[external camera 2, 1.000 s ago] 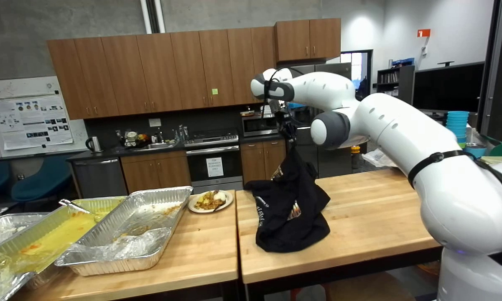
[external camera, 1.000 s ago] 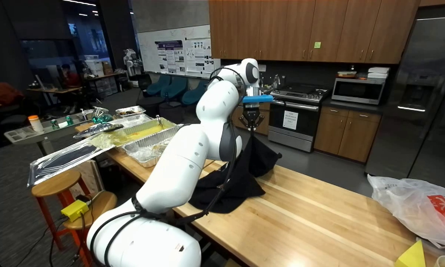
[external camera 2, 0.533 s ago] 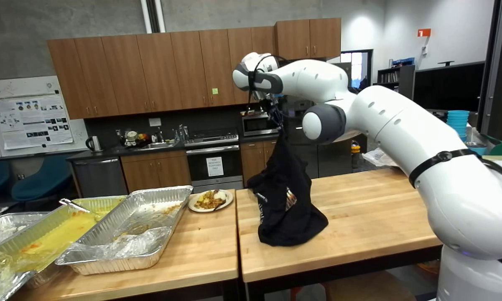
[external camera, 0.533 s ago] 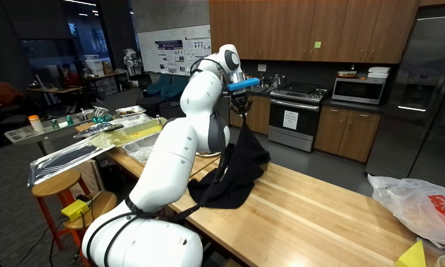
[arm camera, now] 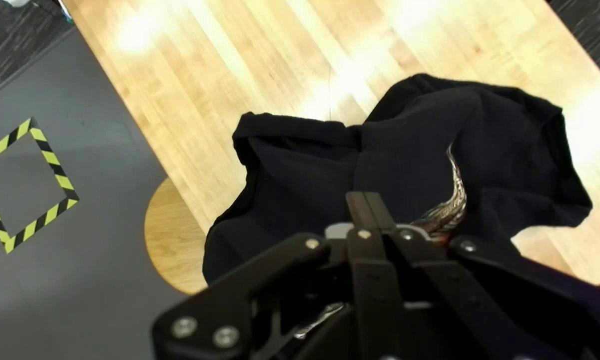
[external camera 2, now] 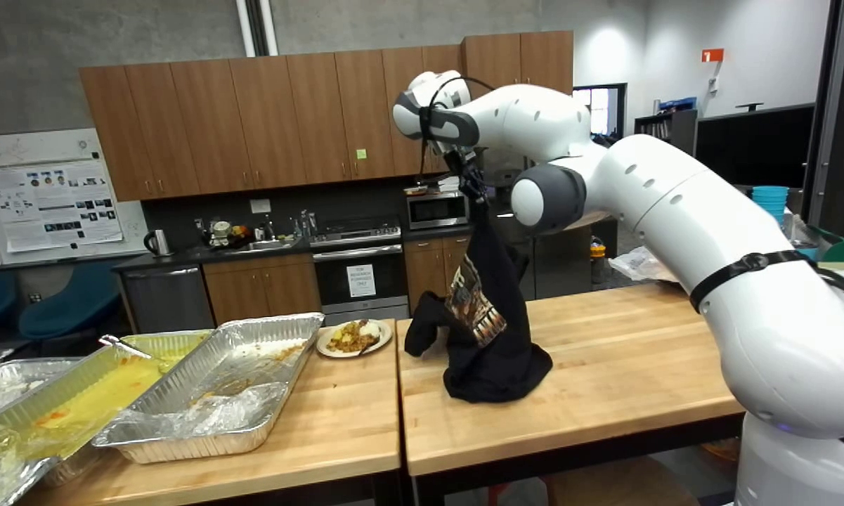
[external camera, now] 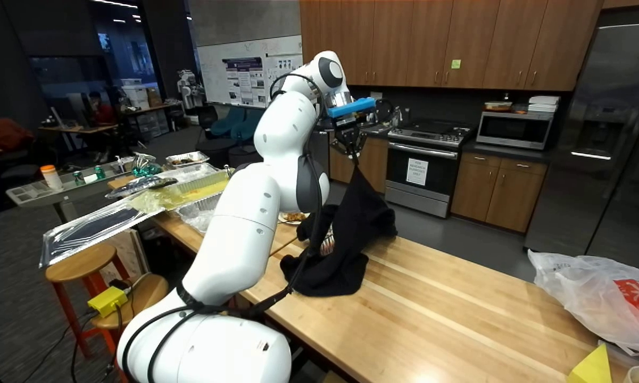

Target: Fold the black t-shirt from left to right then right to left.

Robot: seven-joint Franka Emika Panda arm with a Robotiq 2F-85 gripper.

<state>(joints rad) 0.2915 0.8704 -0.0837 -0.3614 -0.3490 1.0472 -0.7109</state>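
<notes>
Your end effector (external camera: pixel 354 156): clamped on the black t-shirt (external camera 2: pixel 502 358), its lower folds on the table (external camera 2: pixel 625 358) near the edge beside a second table (external camera 2: pixel 344 422). Past that edge: plate (external camera 2: pixel 327 347), foil tray (external camera 2: pixel 190 448). Opposite end: plastic bag (external camera: pixel 596 298).

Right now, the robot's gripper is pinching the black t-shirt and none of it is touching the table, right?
Not quite: the black t-shirt does touch the table: its lower part rests there, as both exterior views show. You're right that the gripper is pinching it.
</notes>
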